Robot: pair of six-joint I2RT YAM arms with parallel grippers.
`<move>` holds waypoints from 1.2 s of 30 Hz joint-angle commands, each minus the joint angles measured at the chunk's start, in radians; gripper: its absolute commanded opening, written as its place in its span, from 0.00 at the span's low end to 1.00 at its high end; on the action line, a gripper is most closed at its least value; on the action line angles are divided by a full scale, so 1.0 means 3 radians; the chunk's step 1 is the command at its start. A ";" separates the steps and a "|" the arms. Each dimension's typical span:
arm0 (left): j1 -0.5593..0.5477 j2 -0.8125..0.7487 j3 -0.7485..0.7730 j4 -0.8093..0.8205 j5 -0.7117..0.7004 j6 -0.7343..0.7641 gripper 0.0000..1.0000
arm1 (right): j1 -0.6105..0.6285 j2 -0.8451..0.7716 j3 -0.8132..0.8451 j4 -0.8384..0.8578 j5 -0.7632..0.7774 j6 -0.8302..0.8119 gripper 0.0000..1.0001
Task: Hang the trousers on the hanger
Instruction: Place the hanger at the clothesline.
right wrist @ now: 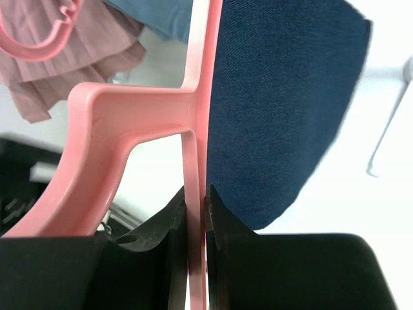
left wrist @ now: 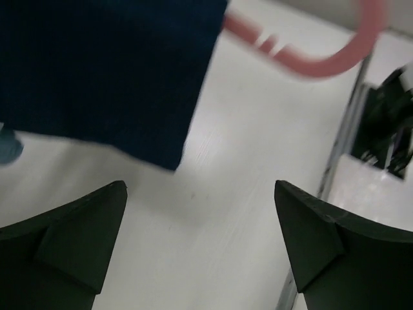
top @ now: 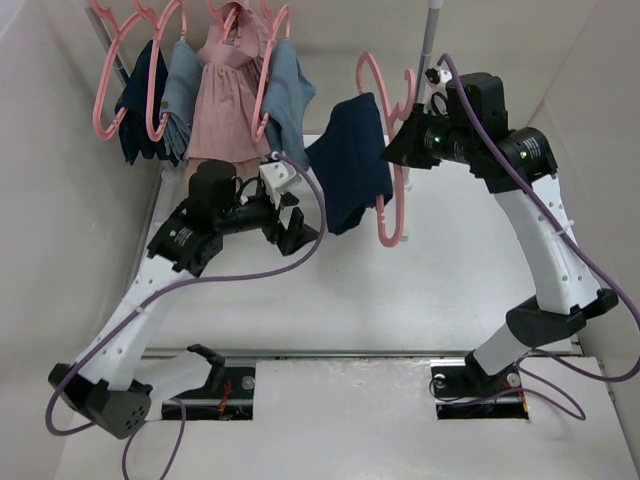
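Two arms up over the white table. Right gripper is raised toward the far edge, right of centre, with its fingers pinched tight on a thin bar of the pink hanger; the wrist view shows the bar running straight up between the two pads. The hanger hangs in the air, off the table, its hook at the top. Dark navy trousers are draped over it and fall on the hanger's left side, hem clear of the tabletop. Left gripper sits lower, just beside the trousers' lower left edge, jaws spread wide with nothing between them; its wrist view shows bare table between the fingertips and the navy cloth above, apart from them. At the far left corner a row of pink hangers carries a pink dress and lighter denim garments. A thin pole stands at the far edge behind the right gripper.
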 commanded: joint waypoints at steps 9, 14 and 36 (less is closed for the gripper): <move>-0.0805 0.0813 0.1220 0.0844 -0.0072 -0.1334 1.00 | 0.0271 -0.0040 -0.0045 0.1239 0.0476 0.0330 0.00; -0.0933 0.0972 0.1252 0.0909 -0.0179 -0.1381 1.00 | 0.0338 -0.0005 -0.0076 0.1433 0.0558 0.0391 0.00; -0.0836 0.1039 0.1390 0.1037 -0.0063 -0.2320 0.00 | 0.0149 0.0241 -0.0204 0.1852 -0.0381 0.0483 0.00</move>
